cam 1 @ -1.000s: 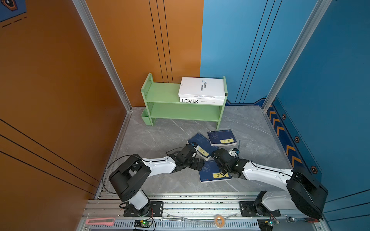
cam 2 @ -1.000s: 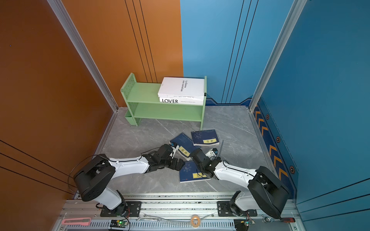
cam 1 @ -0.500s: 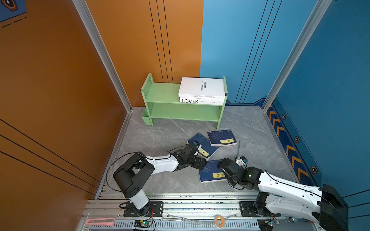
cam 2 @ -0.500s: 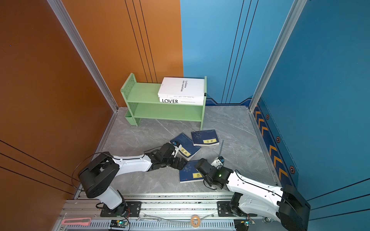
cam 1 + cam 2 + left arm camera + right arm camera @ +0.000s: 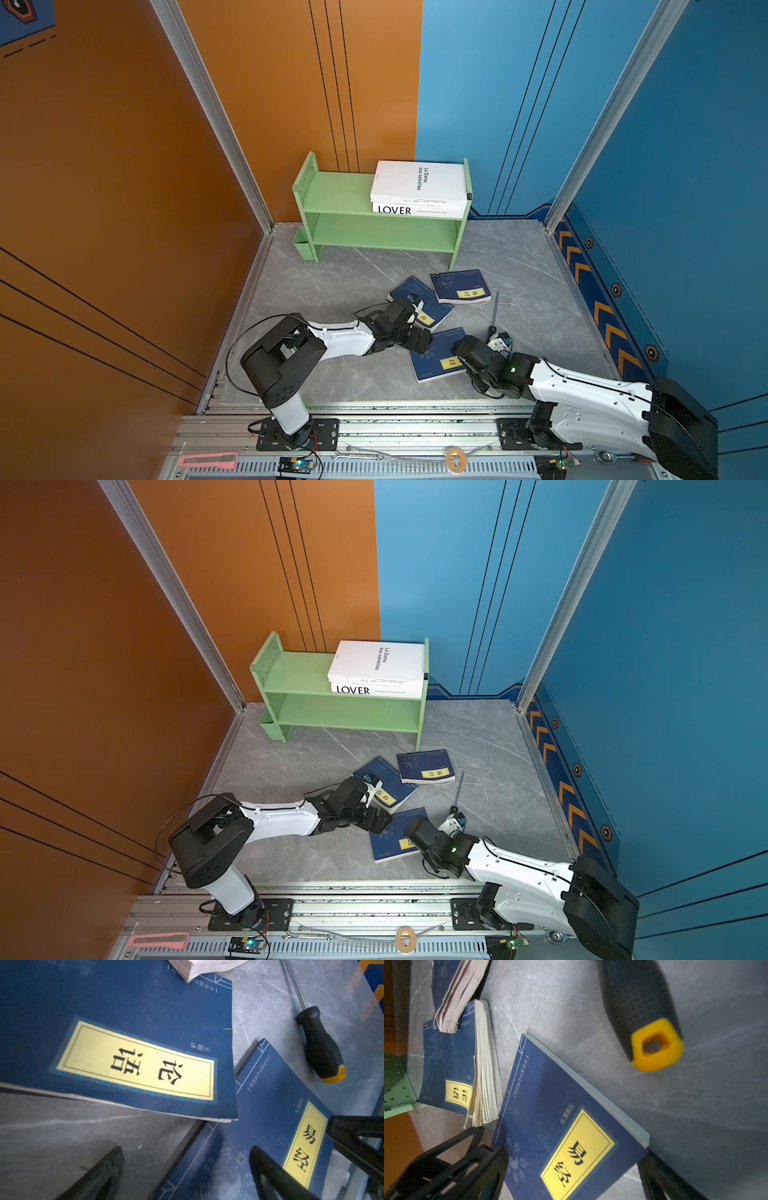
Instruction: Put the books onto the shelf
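You have two white books [image 5: 417,183] lying flat, one on the other, at the right end of the green shelf's [image 5: 340,195] top board, so that much looks done. Three blue books are not yet shelved and lie on the grey floor [image 5: 332,291] in front of it. The far one [image 5: 459,286] overlaps a corner of the middle one [image 5: 428,303], and the near one [image 5: 436,357] lies between your two arms.

Both arms are down at that near book. The left gripper [image 5: 419,344] is at its left edge and the right gripper [image 5: 462,348] at its right edge. Both stand wide and hold nothing. In the left wrist view one finger [image 5: 270,1176] is over the cover, but whether it touches I cannot tell.

By my count you are under halfway. The first blue book has yet to be gripped, then two more follow. Mind the screwdriver [image 5: 494,311] just beside the right gripper.
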`<state>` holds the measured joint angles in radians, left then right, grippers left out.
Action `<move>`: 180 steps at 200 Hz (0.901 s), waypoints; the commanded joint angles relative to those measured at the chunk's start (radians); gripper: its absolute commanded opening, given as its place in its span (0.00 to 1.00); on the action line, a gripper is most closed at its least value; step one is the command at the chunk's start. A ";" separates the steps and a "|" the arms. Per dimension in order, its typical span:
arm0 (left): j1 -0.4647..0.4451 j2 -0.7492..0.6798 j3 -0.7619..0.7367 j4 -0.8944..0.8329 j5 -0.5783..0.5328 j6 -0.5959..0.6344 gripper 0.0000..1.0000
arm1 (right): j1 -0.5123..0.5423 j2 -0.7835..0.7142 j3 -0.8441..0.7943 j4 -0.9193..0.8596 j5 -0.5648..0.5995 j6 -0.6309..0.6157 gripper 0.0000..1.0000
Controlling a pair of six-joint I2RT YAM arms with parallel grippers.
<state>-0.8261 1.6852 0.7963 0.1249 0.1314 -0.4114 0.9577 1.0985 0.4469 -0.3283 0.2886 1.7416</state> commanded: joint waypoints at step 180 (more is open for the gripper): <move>0.002 0.071 0.015 -0.266 0.107 -0.078 0.89 | -0.047 0.273 0.174 -0.014 -0.124 -0.257 0.92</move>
<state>-0.8169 1.6672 0.8177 0.0154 0.1669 -0.4572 0.8936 1.3624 0.6201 -0.2455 0.1795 1.5208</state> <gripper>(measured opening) 0.894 0.928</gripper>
